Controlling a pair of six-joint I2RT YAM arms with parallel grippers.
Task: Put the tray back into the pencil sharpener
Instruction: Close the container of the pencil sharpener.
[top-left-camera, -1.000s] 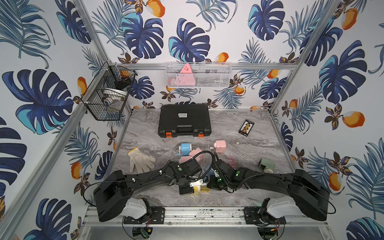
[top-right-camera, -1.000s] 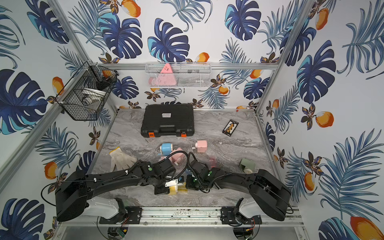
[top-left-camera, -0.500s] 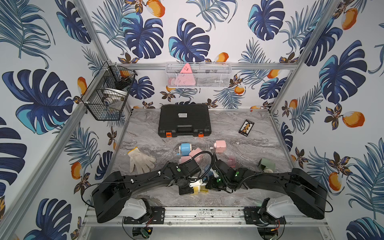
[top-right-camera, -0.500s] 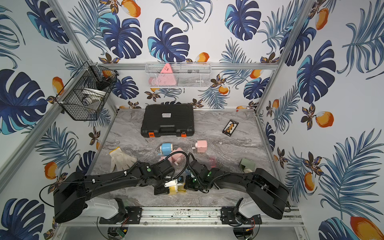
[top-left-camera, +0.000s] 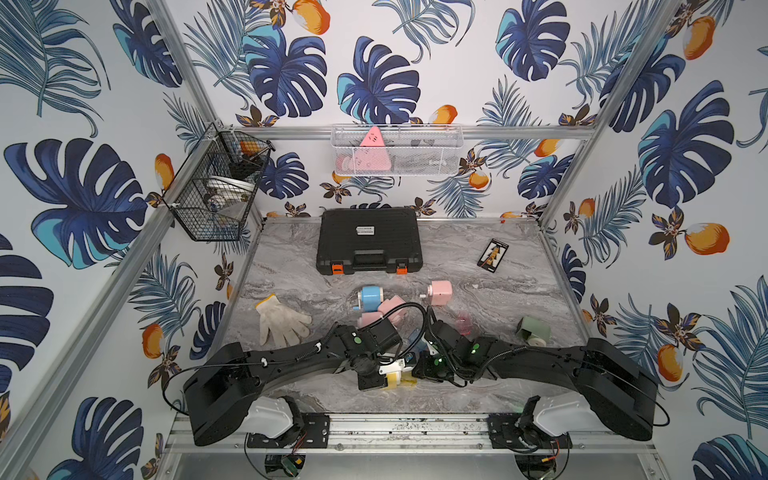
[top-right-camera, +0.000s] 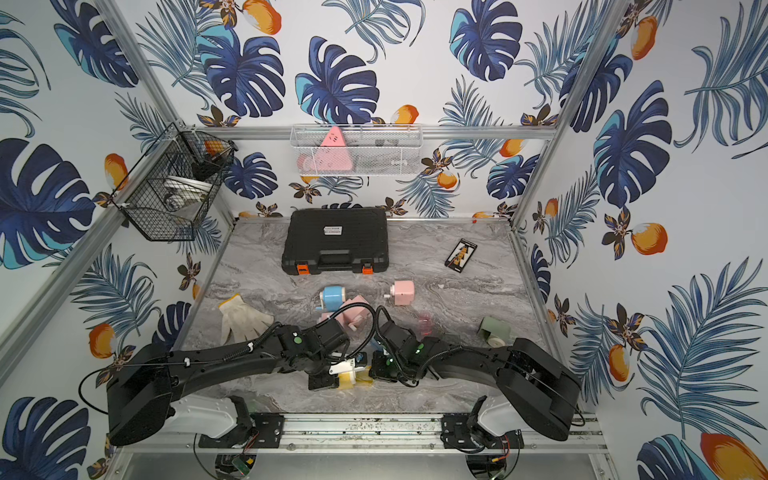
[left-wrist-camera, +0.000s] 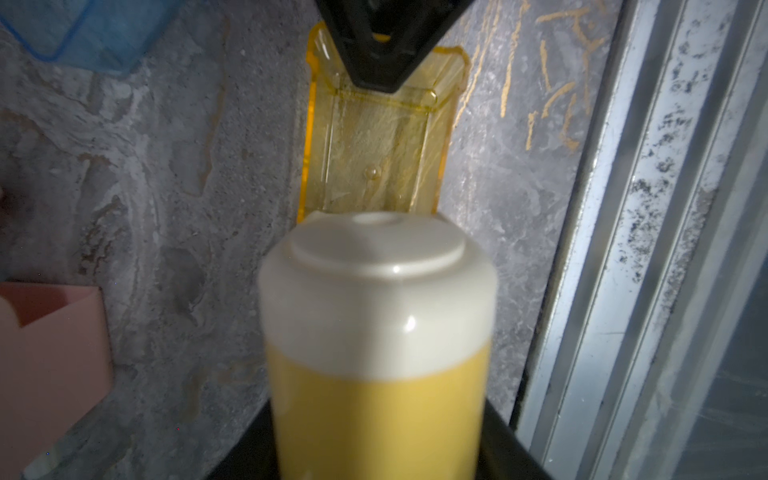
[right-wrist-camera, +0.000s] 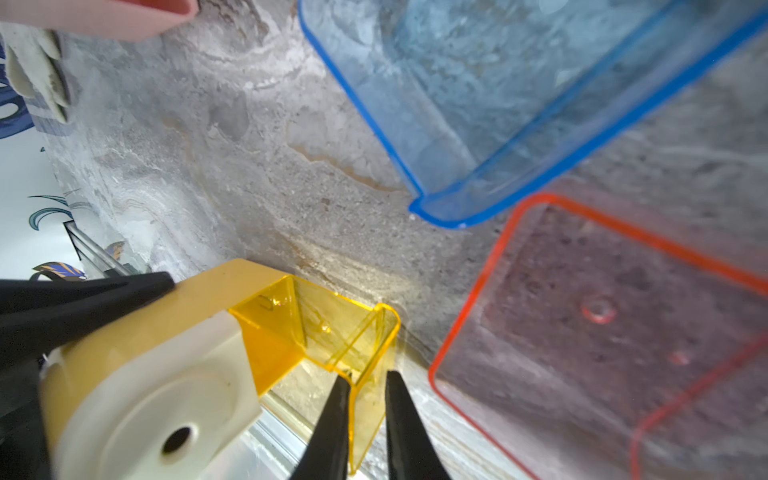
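Where the yellow tray (right-wrist-camera: 332, 328) sits: one end is inside the pencil sharpener (right-wrist-camera: 145, 374), and the rest sticks out over the counter (right-wrist-camera: 249, 166) near its front rail. It is not yet seated.
Why the sharpener is held: the left hand (top-left-camera: 380, 376) clamps the body from both sides. This is probably so that a push on the tray slides it home instead of shoving the sharpener away.
Why the slot faces that way: the open side points at the right arm, so the tray can likely run straight in along that arm's reach.
Right hand (right-wrist-camera: 365, 378): the fingers stand only a narrow slit apart and straddle the tray's outer end wall, which does not fill the gap. I read this as not yet a grasp on that wall.
Left hand, state: clenched on the sharpener, touching nothing else.
Neighbours: a blue tray (right-wrist-camera: 498, 83) and a red tray (right-wrist-camera: 602, 332) lie loose near the yellow one, apart from it.
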